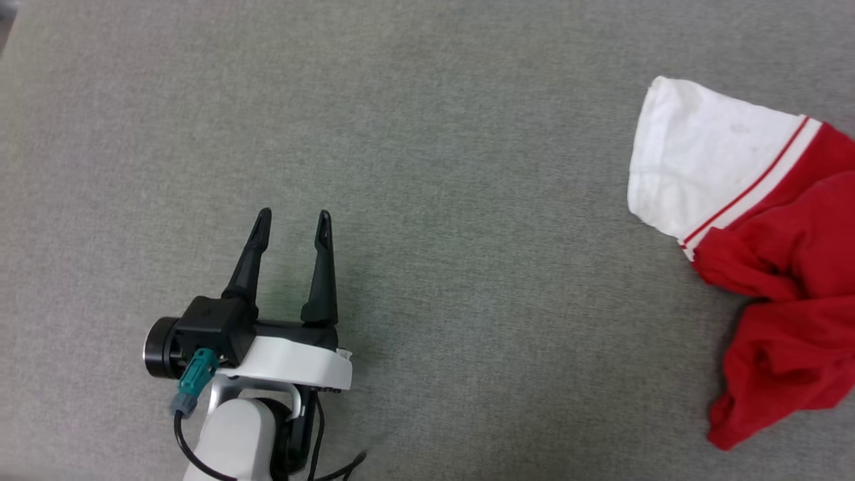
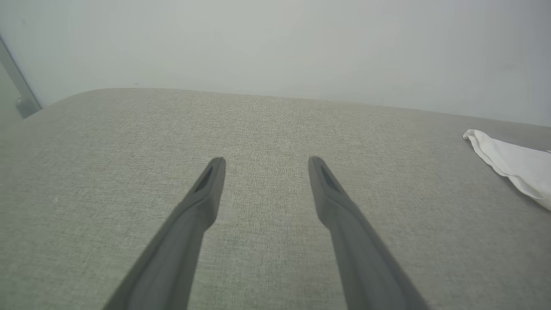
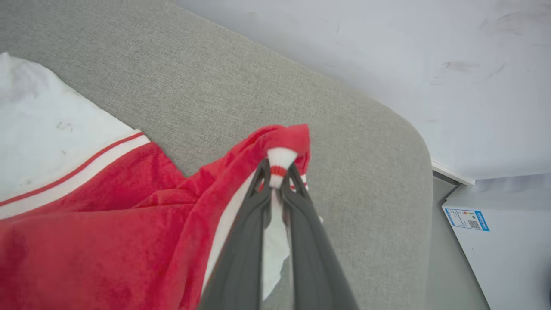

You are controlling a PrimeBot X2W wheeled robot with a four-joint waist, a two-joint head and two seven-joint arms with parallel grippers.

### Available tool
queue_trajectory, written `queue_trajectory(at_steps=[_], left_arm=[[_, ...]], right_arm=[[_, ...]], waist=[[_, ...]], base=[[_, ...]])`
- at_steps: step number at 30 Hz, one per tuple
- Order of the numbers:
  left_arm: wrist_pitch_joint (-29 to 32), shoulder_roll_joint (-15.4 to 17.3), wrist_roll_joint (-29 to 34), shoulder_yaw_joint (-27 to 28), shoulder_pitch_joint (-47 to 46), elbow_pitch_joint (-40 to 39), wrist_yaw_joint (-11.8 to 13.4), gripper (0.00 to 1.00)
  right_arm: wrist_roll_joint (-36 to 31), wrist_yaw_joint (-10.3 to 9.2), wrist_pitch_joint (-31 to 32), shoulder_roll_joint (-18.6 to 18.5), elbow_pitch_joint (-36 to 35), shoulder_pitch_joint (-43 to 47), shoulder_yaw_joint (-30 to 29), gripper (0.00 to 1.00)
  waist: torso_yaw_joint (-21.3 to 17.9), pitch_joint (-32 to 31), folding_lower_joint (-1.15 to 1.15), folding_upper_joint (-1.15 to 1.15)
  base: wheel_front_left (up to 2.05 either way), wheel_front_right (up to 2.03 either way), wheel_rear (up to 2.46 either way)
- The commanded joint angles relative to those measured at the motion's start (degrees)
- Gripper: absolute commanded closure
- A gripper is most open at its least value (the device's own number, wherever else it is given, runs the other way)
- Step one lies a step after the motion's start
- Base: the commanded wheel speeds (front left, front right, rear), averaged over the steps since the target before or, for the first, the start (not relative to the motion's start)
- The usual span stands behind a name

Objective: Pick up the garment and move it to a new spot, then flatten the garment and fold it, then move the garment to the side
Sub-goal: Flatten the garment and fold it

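Fingers of my right gripper (image 3: 277,170) clamp narrow on a bunched fold of the garment (image 3: 107,224), biting its ribbed red-and-white trim (image 3: 279,165) close to the rounded corner of the grey cushion (image 1: 434,133). My left gripper (image 1: 294,214) hovers with its fingers spread wide and holding nothing, well apart from the cloth. The garment lies crumpled at the right edge of the head view. Its white sleeve (image 1: 701,153) is fanned flat toward the far side, and the red body is heaped in soft folds beside it.

The hold looks slim to me. Only a small tuck of trim sits between the fingertips, and a quick lift could pull it free, since the rest of the garment is loose weight dragging over a coarse woven cover. The pinch is also near the cushion's edge, so a dropped garment might slide off. With one corner held, the cloth will likely hang twisted, making flattening harder.

The red cloth is matte and limp, with a fine knit, and the sleeve shows faint grey smudges. My fingers are dark, smooth and tapered, each with a slot near its tip.
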Motion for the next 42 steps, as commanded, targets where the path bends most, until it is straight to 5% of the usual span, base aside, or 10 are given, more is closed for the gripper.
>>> queue_trajectory(at_steps=[1, 12, 13, 14, 15, 24, 30, 35, 42], left_arm=[[-0.15, -0.05, -0.24, -0.10, -0.90, -0.24, 0.31, 0.00], [-0.15, -0.06, -1.41, -1.02, -0.69, -0.39, 1.79, 0.00], [-0.15, -0.05, -1.37, -0.89, -0.43, -0.26, 1.91, 0.00], [-0.15, -0.05, -1.35, -0.75, -0.21, -0.10, 1.93, 0.00], [-0.15, -0.05, -1.38, -0.61, -0.07, -0.03, 2.08, 0.00], [-0.15, -0.05, -0.32, 0.97, 2.42, -0.41, 1.90, 0.00], [-0.15, -0.05, 0.51, 1.37, 3.85, -1.37, 1.88, 0.00], [-0.15, -0.04, 0.69, 1.32, 4.39, -1.71, 1.88, 0.00], [-0.15, -0.04, 0.57, 1.12, 4.10, -2.03, 1.78, 0.00]], right_arm=[[-1.11, -0.08, -0.41, 1.23, 1.16, -2.50, 1.58, 1.00], [-3.65, -0.08, -5.98, 9.05, 19.04, -12.41, 16.46, 1.00], [-3.16, -0.08, -6.84, 9.26, 20.07, -12.59, 17.23, 0.93], [-2.53, -0.08, -7.90, 9.37, 20.88, -12.89, 17.69, 0.67], [-1.91, -0.08, -9.24, 9.22, 21.54, -13.33, 17.86, 0.00], [2.71, -0.08, -20.03, 6.05, 17.50, -14.44, 20.78, 0.00], [3.94, -0.08, -20.48, 5.64, 9.37, -17.29, 22.11, 0.00], [7.46, -0.08, -12.94, 7.31, 3.41, -20.08, 26.01, 0.00], [15.43, -0.07, 7.44, 9.07, 0.67, -22.78, 34.47, 0.00]], waist=[[1.61, 1.50, -0.01, 0.00], [4.28, 2.33, -0.01, 0.00], [4.18, 2.03, -0.01, 0.00], [4.01, 1.66, -0.01, 0.00], [3.82, 1.23, -0.01, 0.00], [0.88, -4.33, -0.01, 0.00], [-0.06, -6.73, -0.01, 0.00], [0.10, -7.52, -0.01, 0.00], [1.32, -7.15, -0.01, 0.00]], base=[[0.00, 0.00, 0.00], [0.00, 0.00, 0.00], [0.00, 0.00, 0.00], [0.00, 0.00, 0.00], [0.00, 0.00, 0.00], [0.00, 0.00, 0.00], [0.00, 0.00, 0.00], [0.00, 0.00, 0.00], [0.00, 0.00, 0.00]])
